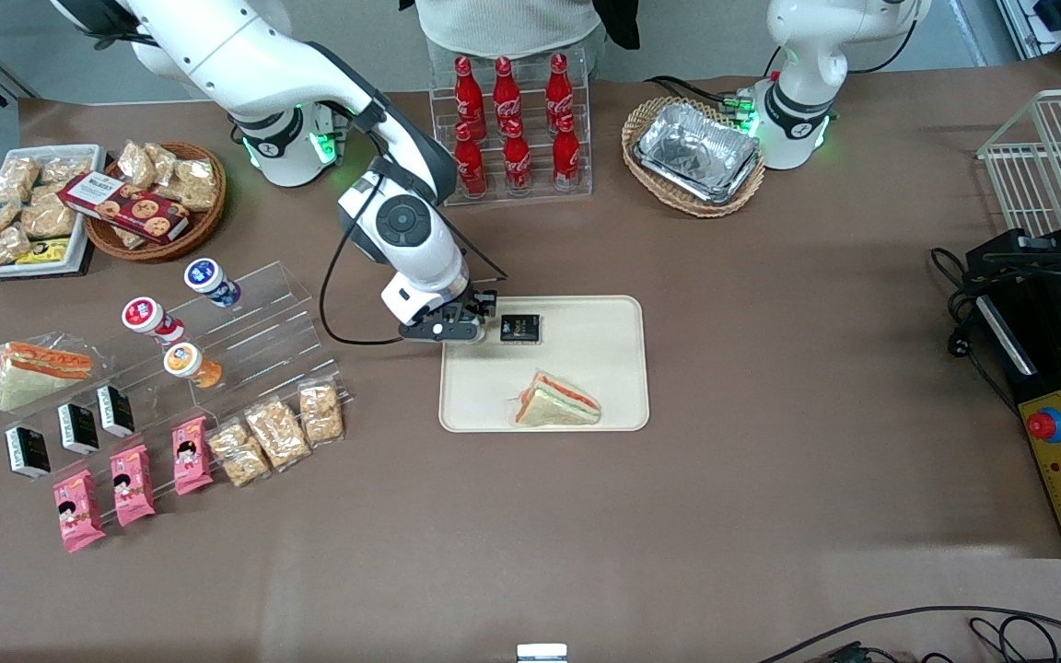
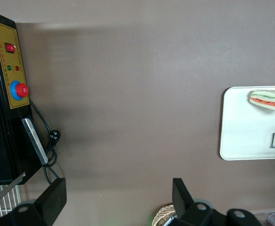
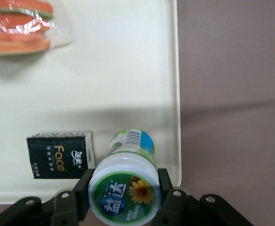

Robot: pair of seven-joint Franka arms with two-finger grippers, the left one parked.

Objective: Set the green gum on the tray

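In the front view the green gum is hiding under the gripper [image 1: 468,324], at nine o'clock of the black packet [image 1: 520,328]. In the right wrist view the fingers [image 3: 168,186] are covering the sides of the green gum [image 3: 125,188], and the picture's edge is cutting off the sandwich [image 3: 19,28]. In the left wrist view the tray [image 2: 250,127] is running out of frame.

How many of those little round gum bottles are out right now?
4. Three sit on the clear stepped rack: blue lid, red lid, orange lid. The green gum is held in the gripper over the tray edge.
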